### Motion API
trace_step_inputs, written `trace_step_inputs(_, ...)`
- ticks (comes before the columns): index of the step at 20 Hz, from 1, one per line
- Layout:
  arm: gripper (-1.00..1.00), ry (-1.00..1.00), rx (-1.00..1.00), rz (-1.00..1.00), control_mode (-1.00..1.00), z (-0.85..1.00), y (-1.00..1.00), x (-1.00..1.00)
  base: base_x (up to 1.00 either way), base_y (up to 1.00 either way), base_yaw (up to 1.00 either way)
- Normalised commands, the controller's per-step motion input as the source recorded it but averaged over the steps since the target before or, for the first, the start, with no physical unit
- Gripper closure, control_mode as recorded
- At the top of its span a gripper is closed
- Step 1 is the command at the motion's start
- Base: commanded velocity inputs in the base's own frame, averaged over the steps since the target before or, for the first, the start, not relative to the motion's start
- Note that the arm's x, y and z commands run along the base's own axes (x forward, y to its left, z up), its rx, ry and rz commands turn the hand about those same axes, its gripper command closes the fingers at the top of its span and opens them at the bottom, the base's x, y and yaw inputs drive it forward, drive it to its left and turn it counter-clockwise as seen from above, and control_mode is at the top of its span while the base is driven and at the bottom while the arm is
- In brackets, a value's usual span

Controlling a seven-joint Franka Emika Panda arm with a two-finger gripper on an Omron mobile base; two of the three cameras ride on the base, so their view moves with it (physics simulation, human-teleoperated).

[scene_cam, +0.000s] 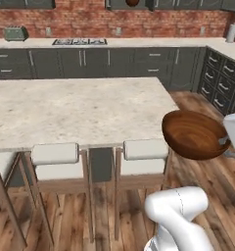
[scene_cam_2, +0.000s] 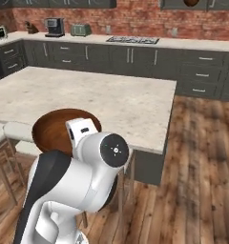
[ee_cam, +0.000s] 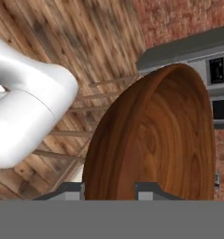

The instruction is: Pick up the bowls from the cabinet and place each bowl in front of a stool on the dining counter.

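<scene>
**Bowl carried in the air beside the dining worktop**

Bowl (scene_cam: 194,135) in my grip — the fingers (ee_cam: 153,190) pinch its rim, one inside and one outside (plain in the hand view). I see it tilted, off every surface, just short of the near edge of the dining worktop (scene_cam: 80,110), over the wood floor (scene_cam: 207,196) and near the stools (scene_cam: 144,162). A second bowl (scene_cam_2: 191,2) sits high up in the cabinet (scene_cam_2: 173,4) on the brick wall — barely visible at the frame's top edge.

Both base views look forward and down across the table (scene_cam: 80,110), from either rear side. Hand view sits tight against the bowl (ee_cam: 156,140).
</scene>
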Motion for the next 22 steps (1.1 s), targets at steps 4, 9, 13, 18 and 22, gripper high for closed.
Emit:
trace_step_inputs(4,1.0,0.0,0.0,0.0,1.0,0.0,0.0,0.0,0.34,0.84,-0.49)
trace_step_inputs(9,1.0,0.0,0.0,0.0,1.0,0.0,0.0,0.0,0.31,0.01,-0.12)
trace_step_inputs(13,1.0,0.0,0.0,0.0,1.0,0.0,0.0,0.0,0.18,-0.34,-0.01)
trace_step_inputs(18,1.0,0.0,0.0,0.0,1.0,0.0,0.0,0.0,0.29,-0.2,-0.05)
trace_step_inputs(22,1.0,0.0,0.0,0.0,1.0,0.0,0.0,0.0,0.51,-0.19,-0.05)
